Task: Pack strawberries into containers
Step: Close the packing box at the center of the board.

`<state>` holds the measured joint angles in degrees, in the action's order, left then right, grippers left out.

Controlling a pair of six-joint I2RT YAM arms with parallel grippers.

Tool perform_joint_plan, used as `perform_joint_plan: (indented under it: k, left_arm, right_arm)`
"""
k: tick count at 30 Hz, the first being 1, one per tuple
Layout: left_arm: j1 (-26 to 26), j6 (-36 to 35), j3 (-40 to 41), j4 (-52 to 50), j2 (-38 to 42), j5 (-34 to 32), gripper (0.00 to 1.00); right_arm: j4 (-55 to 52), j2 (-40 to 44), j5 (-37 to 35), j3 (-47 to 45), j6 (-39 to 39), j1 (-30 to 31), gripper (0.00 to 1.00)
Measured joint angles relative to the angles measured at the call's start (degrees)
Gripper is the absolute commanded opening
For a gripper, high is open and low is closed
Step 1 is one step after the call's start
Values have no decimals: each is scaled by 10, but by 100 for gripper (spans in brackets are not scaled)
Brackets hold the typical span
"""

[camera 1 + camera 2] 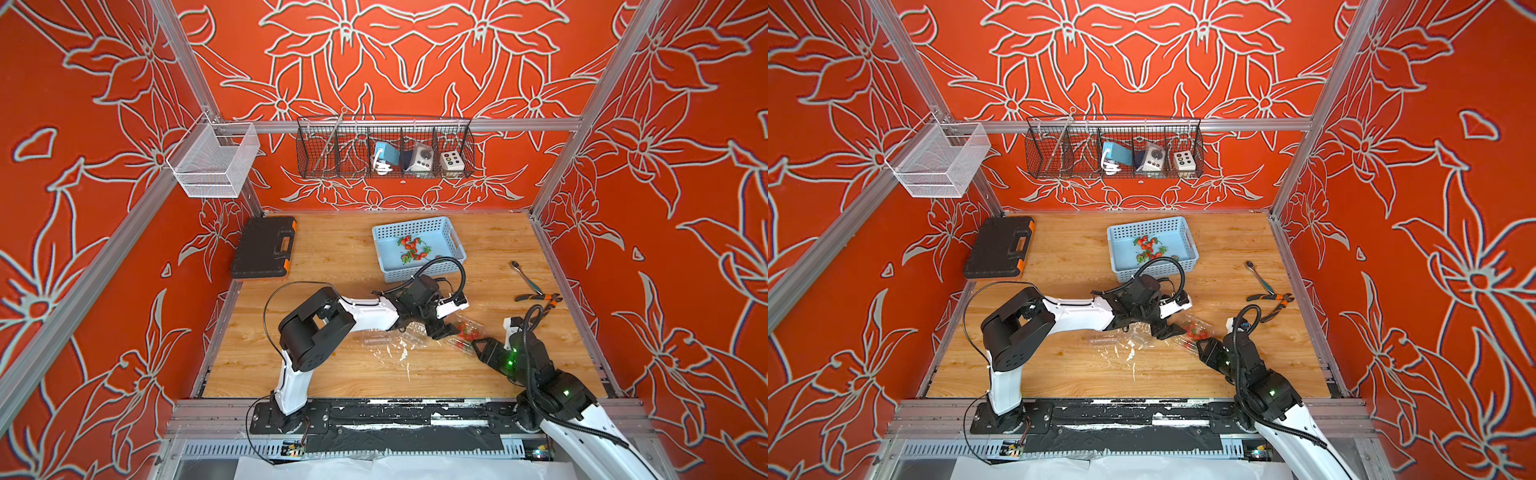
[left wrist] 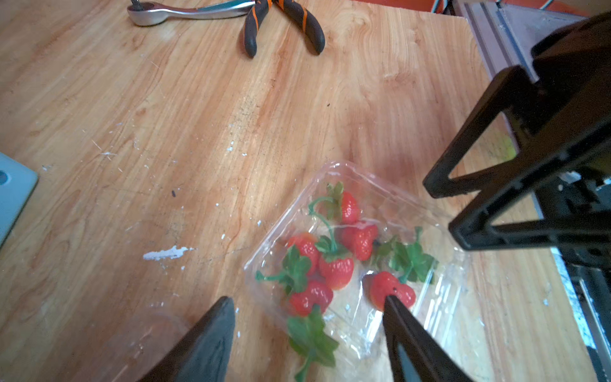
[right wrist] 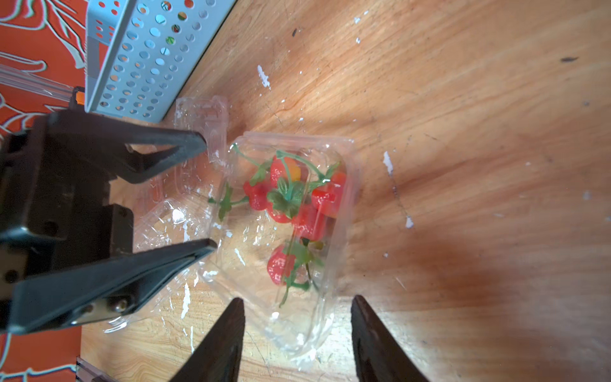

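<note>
My left claw [image 2: 307, 298] and my right claw [image 3: 297, 297] were both released at the container [image 3: 251, 251]; a hard squeeze, I feared, could buckle its thin plastic and spill the strawberries [image 3: 297, 201].

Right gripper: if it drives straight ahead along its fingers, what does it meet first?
The clear container holding strawberries: its near end lies between the right gripper's open fingers in the wrist view. Height is unclear, so it might skim over the rim.
</note>
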<state>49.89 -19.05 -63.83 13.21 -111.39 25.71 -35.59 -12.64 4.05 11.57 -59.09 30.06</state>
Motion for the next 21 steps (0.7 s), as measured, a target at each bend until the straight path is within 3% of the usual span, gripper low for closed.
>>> perform_joint_plan:
  k: [10, 21]
  left_arm:
    - [0, 0, 10, 11, 0, 0, 70]
    - [0, 0, 10, 11, 0, -1, 69]
  right_arm:
    - [5, 8, 6, -22, -10, -9, 52]
    - [56, -29, 23, -30, -19, -16, 42]
